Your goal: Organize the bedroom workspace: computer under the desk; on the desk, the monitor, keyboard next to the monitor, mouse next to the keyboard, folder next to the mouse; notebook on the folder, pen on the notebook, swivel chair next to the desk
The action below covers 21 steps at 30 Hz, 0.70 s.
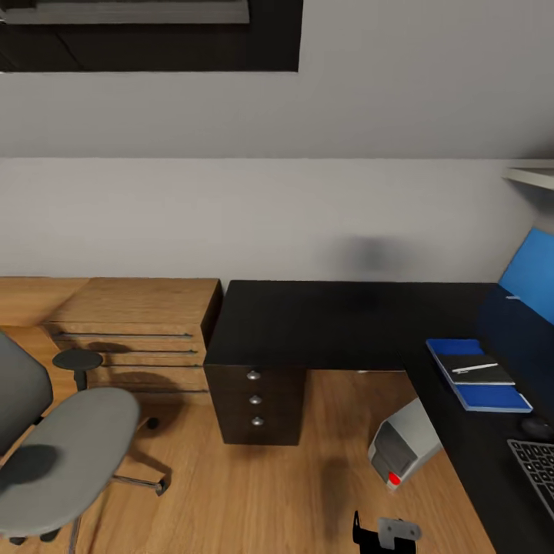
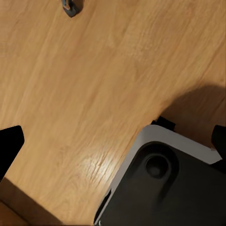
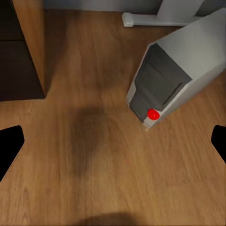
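Computer point(image 1: 404, 448) stands on wood floor point(image 1: 292, 492) under desk point(image 1: 338, 323) front edge, red light forward. Folder point(image 1: 478, 375) on desktop, notebook point(image 1: 483, 372) and pen point(image 1: 474, 368) stacked atop. Swivel chair point(image 1: 58, 454) well apart. Both grippers' jaws spread wide, empty.

We hold our left gripper point(image 2: 113, 141) pointed down with its jaws spread wide, the dark fingertips point(image 2: 10, 143) at the frame's edges and nothing between them. Our right gripper point(image 3: 113, 141) is likewise spread and empty. A dark-and-grey part of our body point(image 1: 385, 532) shows low in the head view.
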### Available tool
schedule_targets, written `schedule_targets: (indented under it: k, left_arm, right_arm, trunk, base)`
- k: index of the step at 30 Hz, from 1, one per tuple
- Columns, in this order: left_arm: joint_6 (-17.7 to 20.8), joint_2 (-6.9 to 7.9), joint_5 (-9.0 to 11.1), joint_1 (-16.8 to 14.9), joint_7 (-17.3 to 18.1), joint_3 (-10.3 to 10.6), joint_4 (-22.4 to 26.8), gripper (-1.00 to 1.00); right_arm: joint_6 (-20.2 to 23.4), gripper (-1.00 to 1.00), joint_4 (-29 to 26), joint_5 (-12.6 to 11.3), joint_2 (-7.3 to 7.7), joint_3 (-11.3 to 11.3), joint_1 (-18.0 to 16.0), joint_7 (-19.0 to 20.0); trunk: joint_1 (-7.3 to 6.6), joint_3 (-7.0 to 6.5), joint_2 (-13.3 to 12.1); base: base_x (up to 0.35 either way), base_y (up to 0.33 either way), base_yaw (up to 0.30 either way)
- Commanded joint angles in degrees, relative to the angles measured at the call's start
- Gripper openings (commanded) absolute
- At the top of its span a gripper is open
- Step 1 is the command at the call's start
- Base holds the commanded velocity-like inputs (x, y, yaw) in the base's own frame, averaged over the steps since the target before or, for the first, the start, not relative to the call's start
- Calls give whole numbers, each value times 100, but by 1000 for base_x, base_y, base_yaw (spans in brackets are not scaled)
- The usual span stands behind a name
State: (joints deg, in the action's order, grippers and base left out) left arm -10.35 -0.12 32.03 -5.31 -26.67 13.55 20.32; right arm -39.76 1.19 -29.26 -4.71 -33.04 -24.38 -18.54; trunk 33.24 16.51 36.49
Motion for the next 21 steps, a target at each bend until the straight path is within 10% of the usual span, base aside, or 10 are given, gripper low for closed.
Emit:
schedule_targets:
  k: [1, 7, 21]
  left_arm:
    - [-145, 0, 50, -5, -37, 56, -8, 100]
    - [-810, -11, 31, -5, -10, 85, -55, 100]
    - [-888, 2, 59, -5, 297, 80, -254, 100]
  right_arm:
    - [-22, 100, 13, -15, -5, -54, -5, -27]
    - [-57, 100, 13, -28, -7, -56, -5, -27]
    - [-214, 100, 21, -202, 74, -37, -5, -57]
  trunk:
    - [1, 8, 7]
    - [1, 9, 7]
    - [1, -56, 7]
  base:
    - [0, 0, 190]
    - [0, 0, 72]
    - [0, 0, 152]
